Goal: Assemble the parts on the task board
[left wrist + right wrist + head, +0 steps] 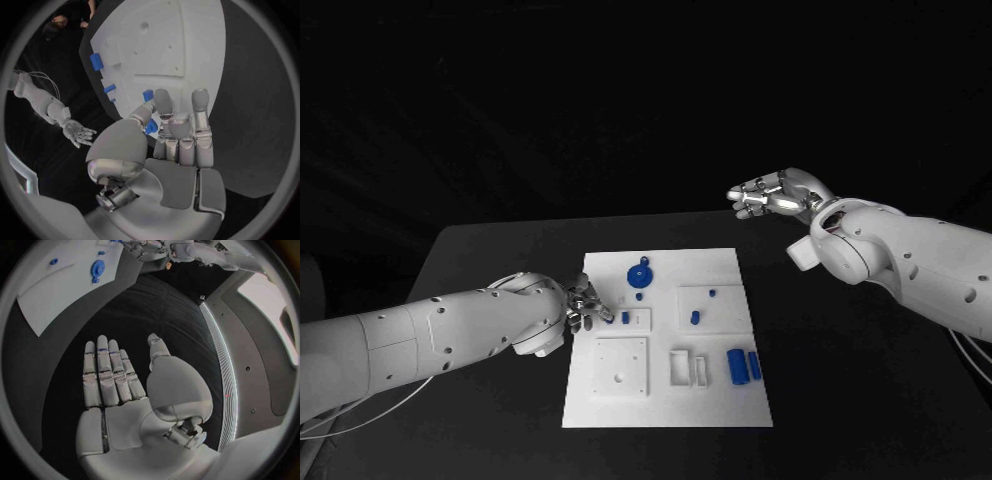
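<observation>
Risk: the left hand (584, 305) is hovering at the task board's (668, 400) left edge, fingers closed, most likely gripping a small blue part; I judge a careless reach could be knocking that part (626, 317) out of place.
Parts: two blue bars (744, 365) are lying near the board's right edge, a blue gear (642, 275) toward its far edge.
Right hand (773, 193): hanging beyond the table's (488, 260) far right corner, fingers extended, carrying nothing.
</observation>
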Available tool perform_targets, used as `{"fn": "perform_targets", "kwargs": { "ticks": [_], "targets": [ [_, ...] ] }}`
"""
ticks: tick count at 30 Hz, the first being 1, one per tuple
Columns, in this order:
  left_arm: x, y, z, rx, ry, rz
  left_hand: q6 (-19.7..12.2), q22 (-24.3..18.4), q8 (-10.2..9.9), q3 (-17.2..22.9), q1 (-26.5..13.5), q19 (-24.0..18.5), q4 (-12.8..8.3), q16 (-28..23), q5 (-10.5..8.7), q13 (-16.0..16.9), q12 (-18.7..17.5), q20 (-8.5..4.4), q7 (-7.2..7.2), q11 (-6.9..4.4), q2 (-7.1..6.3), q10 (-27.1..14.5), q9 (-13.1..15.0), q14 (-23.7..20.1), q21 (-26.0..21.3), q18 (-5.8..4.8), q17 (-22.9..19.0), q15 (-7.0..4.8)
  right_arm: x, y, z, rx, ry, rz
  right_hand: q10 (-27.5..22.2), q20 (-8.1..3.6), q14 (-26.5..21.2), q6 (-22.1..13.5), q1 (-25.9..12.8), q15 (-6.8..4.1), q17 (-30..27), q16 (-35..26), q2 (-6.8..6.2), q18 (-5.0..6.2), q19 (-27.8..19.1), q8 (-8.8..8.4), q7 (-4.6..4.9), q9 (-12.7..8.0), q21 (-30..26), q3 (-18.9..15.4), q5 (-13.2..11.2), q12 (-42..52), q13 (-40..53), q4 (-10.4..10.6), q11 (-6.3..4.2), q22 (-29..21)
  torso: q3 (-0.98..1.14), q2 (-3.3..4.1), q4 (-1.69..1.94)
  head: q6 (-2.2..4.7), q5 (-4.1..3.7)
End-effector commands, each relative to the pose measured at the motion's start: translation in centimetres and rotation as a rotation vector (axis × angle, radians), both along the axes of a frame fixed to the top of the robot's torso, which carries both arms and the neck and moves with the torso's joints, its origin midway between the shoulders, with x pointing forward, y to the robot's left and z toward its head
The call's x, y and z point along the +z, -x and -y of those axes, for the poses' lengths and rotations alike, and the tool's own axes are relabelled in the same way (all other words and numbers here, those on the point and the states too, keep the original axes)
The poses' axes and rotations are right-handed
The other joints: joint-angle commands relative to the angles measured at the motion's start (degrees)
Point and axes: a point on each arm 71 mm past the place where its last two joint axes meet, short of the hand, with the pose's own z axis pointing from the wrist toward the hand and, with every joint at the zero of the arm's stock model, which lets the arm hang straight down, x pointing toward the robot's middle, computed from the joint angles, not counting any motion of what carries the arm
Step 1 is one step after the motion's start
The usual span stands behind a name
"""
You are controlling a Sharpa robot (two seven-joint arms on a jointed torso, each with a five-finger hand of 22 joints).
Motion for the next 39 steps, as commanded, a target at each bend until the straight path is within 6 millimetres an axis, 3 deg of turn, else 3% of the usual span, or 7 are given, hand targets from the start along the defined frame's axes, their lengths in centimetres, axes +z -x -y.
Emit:
{"fn": "perform_targets", "kwargs": {
  "ticks": [1,24,32,39],
  "targets": [
    [-0.42,0.22,0.22,-0.03,-0.017,-0.047,14.1,1.1,0.4,0.0,-0.3,-0.3,-0.3,0.4,-0.09,0.1,0.3,-0.08,-6.27,-2.28,0.26,1.0,0.1,0.0,0.1,-0.04,0.0,-0.15,0.0,0.06,-0.14,0.015,-0.003,-0.001,-0.5,0.02,-0.4,-0.4,-0.2,-0.09,-0.1,-0.3,0.0,-0.43,-0.5,-0.05,0.16,-0.1,0.0,0.0,0.4,-0.2,0.0,0.4,-0.06,-0.1,-0.04,0.0,0.04,0.0,-0.03],
    [-1.24,0.16,0.18,-0.043,-0.047,-0.061,14.1,1.1,0.4,-0.1,-0.4,-0.3,-0.4,0.4,-0.55,0.0,0.4,-0.12,-6.29,-2.29,0.66,1.0,0.3,0.0,0.2,-0.07,-0.2,-0.17,-0.03,0.07,-0.14,0.023,-0.004,-0.006,-0.5,0.03,-0.4,-0.3,-0.2,-0.09,-0.1,-0.3,0.09,-0.44,-0.5,-0.04,0.16,-0.1,0.0,0.0,0.4,-0.2,0.0,0.6,-0.08,-0.1,-0.05,-0.01,0.05,-0.09,0.05],
    [-0.88,0.26,0.04,-0.023,-0.009,-0.005,14.3,1.1,0.4,0.1,-0.3,-0.3,-0.7,0.7,0.59,0.1,0.6,-0.11,-6.33,-2.34,0.54,1.0,0.4,0.1,0.3,-0.01,0.3,-0.19,-0.05,0.06,-0.02,0.021,-0.003,-0.006,-0.5,0.04,-0.4,-0.2,-0.2,-0.1,-0.1,-0.3,0.11,-0.43,-0.5,-0.05,0.14,-0.1,0.0,0.0,0.4,-0.2,0.0,0.6,-0.08,-0.1,-0.09,0.0,0.08,-0.13,0.02],
    [-0.63,0.27,0.17,-0.004,0.022,0.03,14.5,1.1,0.4,1.2,-1.3,-0.3,-1.6,1.0,3.09,0.2,0.8,0.02,-6.34,-2.3,0.46,1.0,0.5,0.1,0.5,0.19,0.6,-0.13,-0.1,0.06,-0.01,0.021,-0.003,-0.007,-0.5,0.04,-0.4,-0.2,-0.2,-0.1,-0.1,-0.3,0.11,-0.43,-0.5,-0.05,0.14,-0.1,0.0,0.0,0.4,-0.2,0.0,0.6,-0.08,-0.1,-0.08,-0.01,0.11,-0.16,0.17]
  ]
}}
